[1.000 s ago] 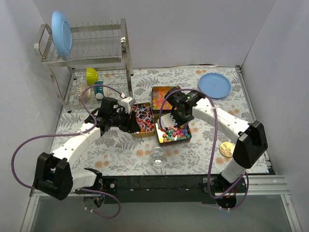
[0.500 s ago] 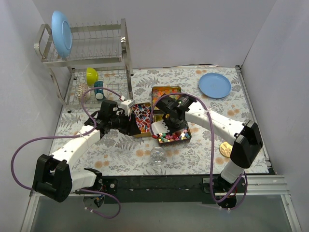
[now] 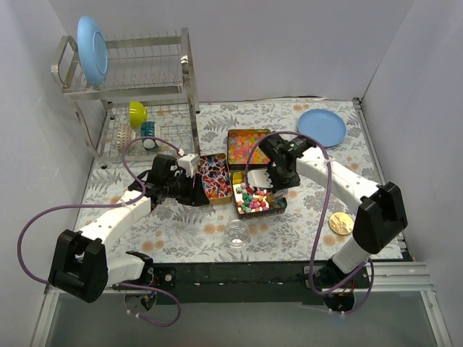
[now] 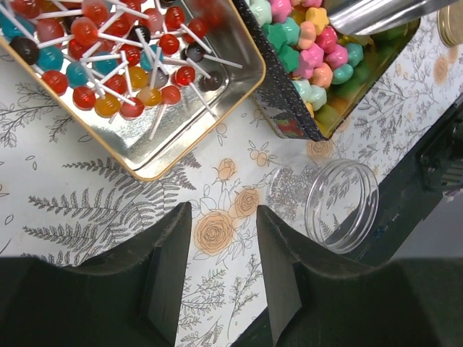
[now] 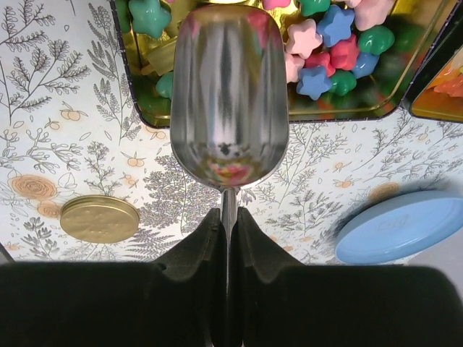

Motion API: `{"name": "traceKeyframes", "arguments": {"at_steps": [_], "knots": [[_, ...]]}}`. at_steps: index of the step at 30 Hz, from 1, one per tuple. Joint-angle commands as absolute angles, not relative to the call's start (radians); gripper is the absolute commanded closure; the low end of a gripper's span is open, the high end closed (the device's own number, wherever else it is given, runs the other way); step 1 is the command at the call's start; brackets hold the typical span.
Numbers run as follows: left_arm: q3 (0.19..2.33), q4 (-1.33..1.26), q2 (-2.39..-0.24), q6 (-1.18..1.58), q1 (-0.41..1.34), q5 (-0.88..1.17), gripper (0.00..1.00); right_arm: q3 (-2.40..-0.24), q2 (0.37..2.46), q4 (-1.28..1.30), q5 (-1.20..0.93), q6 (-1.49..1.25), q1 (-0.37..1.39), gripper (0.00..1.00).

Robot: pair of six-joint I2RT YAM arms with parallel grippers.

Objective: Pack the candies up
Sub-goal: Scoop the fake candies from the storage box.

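Chunky pink, green, yellow and blue candies (image 3: 255,199) fill a gold tin (image 3: 281,204) at the table's middle. My right gripper (image 3: 279,176) is shut on the thin handle of a silver scoop (image 5: 226,94), whose bowl looks empty and hovers over that tin's edge beside the star-shaped candies (image 5: 334,40). Lollipops (image 4: 94,50) lie in a second tin (image 3: 224,194), and orange gummies (image 3: 244,147) in a third behind. My left gripper (image 4: 223,217) stands open over bare tablecloth, just in front of the lollipop tin. A clear lidless jar (image 3: 236,232) sits near it (image 4: 340,206).
A round gold lid (image 3: 340,223) lies at the right front, also in the right wrist view (image 5: 99,219). A blue plate (image 3: 322,127) sits at the back right. A dish rack (image 3: 130,79) with a blue plate and cups fills the back left corner.
My right gripper has swung the scoop from the candy tin's left side back toward its right, far edge. The left gripper has shifted slightly nearer and stayed open.
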State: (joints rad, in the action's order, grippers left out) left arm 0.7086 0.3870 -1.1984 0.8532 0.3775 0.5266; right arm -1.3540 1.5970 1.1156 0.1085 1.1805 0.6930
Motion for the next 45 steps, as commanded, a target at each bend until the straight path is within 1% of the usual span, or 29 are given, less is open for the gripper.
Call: {"name": "traceKeyframes", "arguments": {"at_steps": [1, 10, 20, 26, 31, 38, 45], "knots": [[0.704, 0.383, -1.181, 0.897, 0.384, 0.466, 0.60, -1.336, 1.638, 1.134, 0.040, 1.169, 0.687, 0.99], [0.686, 0.325, -1.247, 0.943, 0.383, 0.485, 0.61, -1.407, 1.692, 1.140, -0.047, 1.163, 0.689, 0.99], [0.667, 0.290, -1.284, 0.960, 0.383, 0.511, 0.64, -1.402, 1.727, 1.114, -0.074, 1.170, 0.725, 0.99], [0.664, 0.278, -1.305, 0.960, 0.387, 0.519, 0.65, -1.365, 1.741, 1.068, -0.098, 1.164, 0.758, 0.99], [0.667, 0.276, -1.312, 0.959, 0.388, 0.518, 0.65, -1.347, 1.778, 1.002, -0.166, 1.131, 0.759, 0.99], [0.670, 0.276, -1.333, 0.957, 0.388, 0.518, 0.66, -1.221, 1.753, 0.862, -0.192, 1.104, 0.753, 0.99], [0.673, 0.256, -1.359, 0.957, 0.388, 0.522, 0.67, -1.241, 1.744, 0.836, -0.242, 1.040, 0.739, 0.99]]}}
